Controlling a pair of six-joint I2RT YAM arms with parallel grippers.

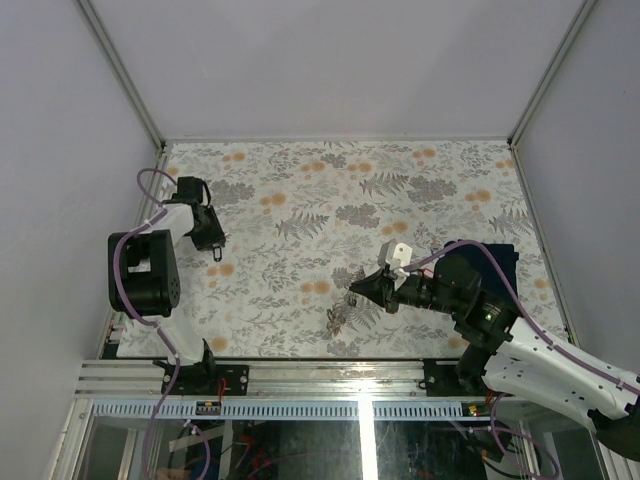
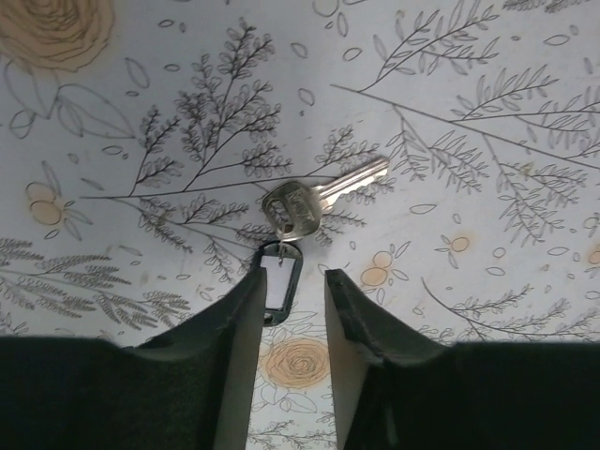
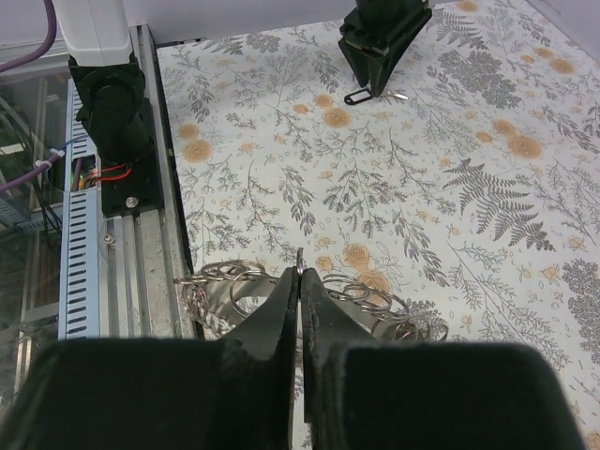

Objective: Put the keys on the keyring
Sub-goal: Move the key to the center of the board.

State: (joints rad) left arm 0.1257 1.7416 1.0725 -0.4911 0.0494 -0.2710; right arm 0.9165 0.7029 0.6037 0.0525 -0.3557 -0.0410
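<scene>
Floral table cover (image 1: 300, 200), grey ferns and orange blooms on white, flat across the whole surface. Dark blue cloth (image 1: 510, 256) at 3 o'clock on it, near the edge, partly hidden. Aluminium rail (image 1: 320, 372) along the 6 o'clock edge, slotted grey cable duct (image 1: 300, 409) just beyond it. Plain white walls (image 1: 330, 60) at 9, 12 and 3 o'clock, metal corner posts (image 1: 120, 72) at 11 and 1.

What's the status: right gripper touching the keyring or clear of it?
Touching. The right wrist view shows the right gripper shut, a loop of the keyring pinched between its fingertips, the rest spread to either side.
</scene>
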